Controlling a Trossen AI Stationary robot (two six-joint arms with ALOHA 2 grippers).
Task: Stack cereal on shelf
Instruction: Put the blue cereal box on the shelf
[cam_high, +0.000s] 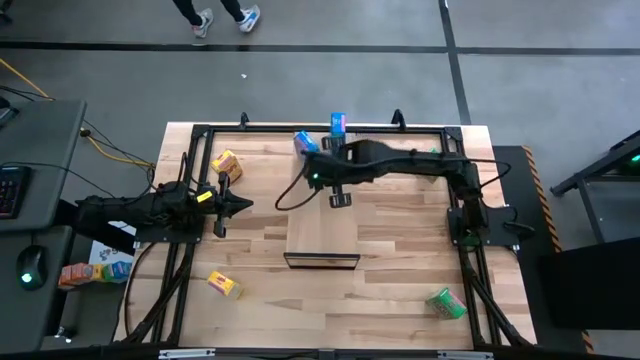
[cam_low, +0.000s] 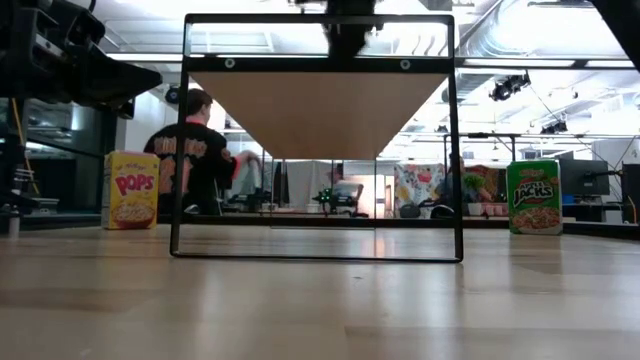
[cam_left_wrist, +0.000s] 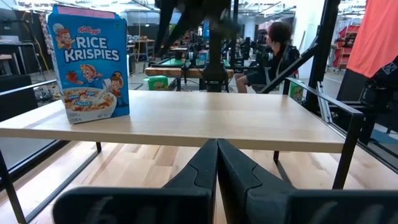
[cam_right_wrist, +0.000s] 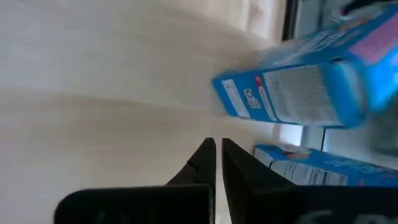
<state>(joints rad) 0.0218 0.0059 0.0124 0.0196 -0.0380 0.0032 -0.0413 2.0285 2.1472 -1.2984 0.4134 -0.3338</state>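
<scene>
The right tool (cam_high: 312, 160), pinched narrow and empty beside the shelf's (cam_high: 322, 225) far end, should spread wide before closing on the blue box (cam_high: 305, 142).

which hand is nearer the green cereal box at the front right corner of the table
Right, though neither is close. The right hand is over the shelf's far end, diagonally across from the green box. The left hand sits beyond the shelf's other side, farther off.
</scene>
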